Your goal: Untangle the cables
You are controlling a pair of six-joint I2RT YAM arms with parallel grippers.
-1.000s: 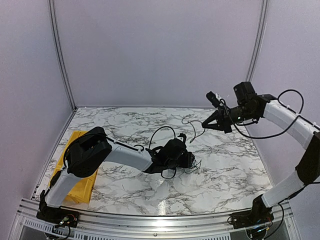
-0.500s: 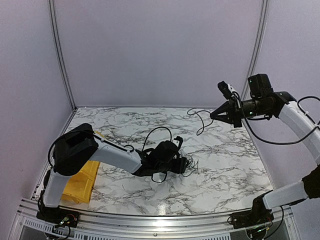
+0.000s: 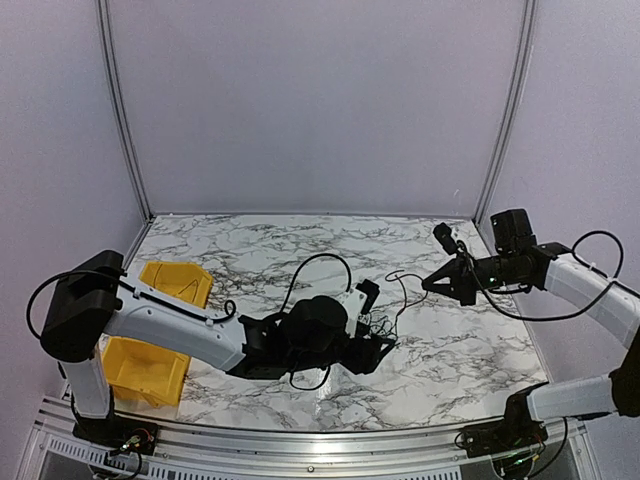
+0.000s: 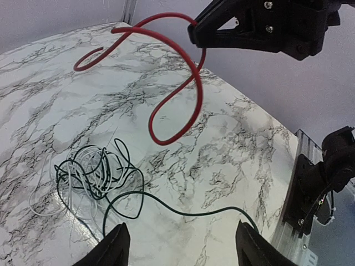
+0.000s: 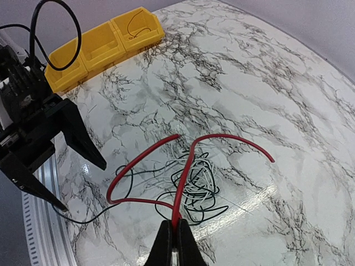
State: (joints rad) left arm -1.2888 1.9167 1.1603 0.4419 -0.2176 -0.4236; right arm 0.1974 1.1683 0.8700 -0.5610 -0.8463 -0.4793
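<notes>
A tangle of thin black, dark green and white cables (image 3: 374, 324) lies on the marble table. It also shows in the left wrist view (image 4: 91, 173) and the right wrist view (image 5: 204, 180). My right gripper (image 3: 428, 284) is shut on a red cable (image 5: 188, 160) and holds it in the air above and right of the tangle. The red cable loops in the left wrist view (image 4: 191, 83), hanging from the right gripper (image 4: 194, 30). My left gripper (image 4: 183, 246) is open and empty just in front of the tangle, and it shows from above (image 3: 378, 345). A dark green strand (image 4: 188, 213) trails toward its right finger.
Yellow bins (image 3: 172, 281) stand at the table's left edge, partly under the left arm; one holds a thin black wire (image 5: 135, 25). The metal front rail (image 3: 320, 440) runs along the near edge. Purple walls close in the back and sides.
My right gripper has come down from high at the back right to just right of the tangle, red cable still held. My left arm has risen.
</notes>
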